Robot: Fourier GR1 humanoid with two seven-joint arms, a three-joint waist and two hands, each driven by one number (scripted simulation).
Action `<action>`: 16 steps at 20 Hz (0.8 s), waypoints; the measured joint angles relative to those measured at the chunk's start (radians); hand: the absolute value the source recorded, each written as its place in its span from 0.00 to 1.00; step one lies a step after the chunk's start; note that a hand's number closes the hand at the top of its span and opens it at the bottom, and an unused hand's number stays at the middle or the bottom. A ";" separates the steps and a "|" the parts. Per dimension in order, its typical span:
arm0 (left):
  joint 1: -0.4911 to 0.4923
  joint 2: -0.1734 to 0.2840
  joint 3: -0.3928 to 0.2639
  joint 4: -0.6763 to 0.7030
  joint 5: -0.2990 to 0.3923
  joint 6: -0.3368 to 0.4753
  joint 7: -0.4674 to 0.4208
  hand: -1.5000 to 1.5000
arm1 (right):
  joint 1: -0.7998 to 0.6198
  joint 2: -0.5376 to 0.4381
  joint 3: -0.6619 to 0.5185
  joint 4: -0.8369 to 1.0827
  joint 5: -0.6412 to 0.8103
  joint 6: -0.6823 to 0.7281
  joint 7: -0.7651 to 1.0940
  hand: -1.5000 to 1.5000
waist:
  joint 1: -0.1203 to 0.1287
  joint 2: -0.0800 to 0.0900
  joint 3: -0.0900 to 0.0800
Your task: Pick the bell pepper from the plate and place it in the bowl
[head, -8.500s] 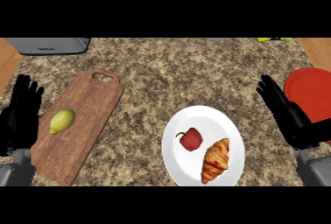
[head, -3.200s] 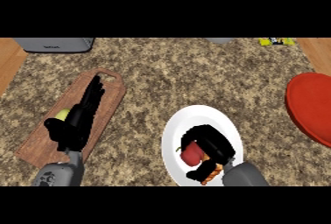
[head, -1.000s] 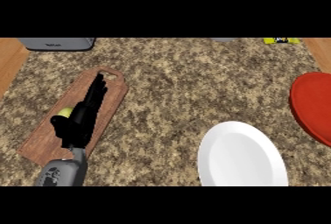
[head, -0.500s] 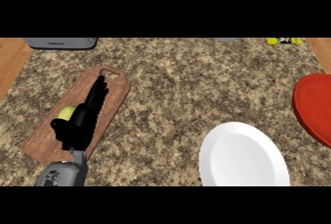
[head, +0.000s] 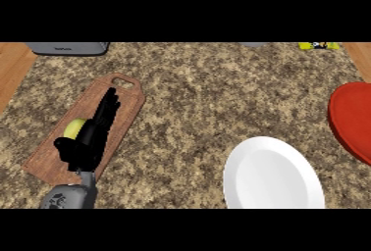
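Now the white plate [head: 274, 174], lower right of the frame, shows bare: the red pepper and the croissant it carried a few seconds ago are both gone, and so is the right hand that was curled over them. That hand is out of view, so whether the pepper rides in it cannot be told; the pepper itself shows nowhere. The red bowl [head: 352, 120] sits cut off at the right edge, and only its red surface shows. My guess is that the carry is under way or done. Left of centre, the left hand [head: 92, 132] lies with straight, released fingers along the wooden cutting board [head: 123, 90], over a yellow-green fruit [head: 74, 128]. No writing can be read on the grey appliance [head: 66, 47] at upper left, nor on the yellow object [head: 319, 45] at upper right.
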 measured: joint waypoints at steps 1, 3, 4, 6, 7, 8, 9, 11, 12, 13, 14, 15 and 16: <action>-0.003 -0.002 -0.002 0.000 -0.003 0.002 0.003 0.50 | -0.024 0.004 0.007 0.063 0.018 -0.016 -0.028 1.00 | 0.001 0.000 0.000; -0.022 -0.003 -0.002 0.004 -0.006 0.003 0.013 0.50 | -0.067 0.007 0.018 0.178 0.047 -0.032 -0.076 1.00 | 0.000 0.001 0.000; -0.022 0.000 -0.001 0.000 -0.003 -0.001 0.019 0.50 | -0.090 0.002 0.023 0.232 0.054 -0.019 -0.098 1.00 | 0.002 0.001 0.000; -0.036 -0.003 -0.001 -0.002 -0.007 0.004 0.034 0.50 | -0.117 -0.008 0.013 0.329 0.043 0.018 -0.133 0.00 | 0.003 0.002 0.000; -0.035 0.000 0.003 -0.008 0.000 0.000 0.037 0.50 | -0.127 -0.007 0.014 0.376 0.045 0.029 -0.149 0.00 | 0.004 0.002 0.000; -0.032 -0.004 -0.002 -0.007 -0.007 0.004 0.031 0.50 | -0.141 -0.013 0.016 0.420 0.045 0.054 -0.168 0.00 | 0.006 0.003 0.001; -0.033 -0.007 -0.005 -0.004 -0.013 0.008 0.029 0.50 | -0.160 -0.017 0.019 0.464 0.046 0.077 -0.188 0.00 | 0.009 0.004 0.001; -0.039 -0.012 -0.005 0.000 -0.013 0.013 0.036 0.50 | -0.190 -0.020 0.029 0.533 0.051 0.124 -0.231 0.00 | 0.009 0.004 0.001; -0.039 -0.017 -0.009 0.002 -0.019 0.018 0.032 0.50 | -0.195 -0.019 0.027 0.566 0.048 0.137 -0.269 0.00 | 0.007 0.004 0.001; -0.039 -0.024 -0.019 0.012 -0.026 0.027 0.022 0.50 | -0.204 -0.015 0.023 0.597 0.045 0.145 -0.300 0.00 | 0.006 0.004 0.001; -0.031 -0.024 -0.020 0.011 -0.027 0.026 0.018 0.50 | -0.211 -0.018 0.014 0.620 0.034 0.166 -0.332 0.00 | 0.005 0.004 0.002; -0.024 -0.022 -0.020 0.006 -0.027 0.024 0.016 0.50 | -0.218 -0.016 0.003 0.643 0.023 0.178 -0.362 0.00 | 0.005 0.003 0.002; -0.023 -0.021 -0.020 0.001 -0.025 0.021 0.022 0.50 | -0.234 -0.026 -0.009 0.663 0.011 0.201 -0.383 0.00 | 0.004 0.003 0.002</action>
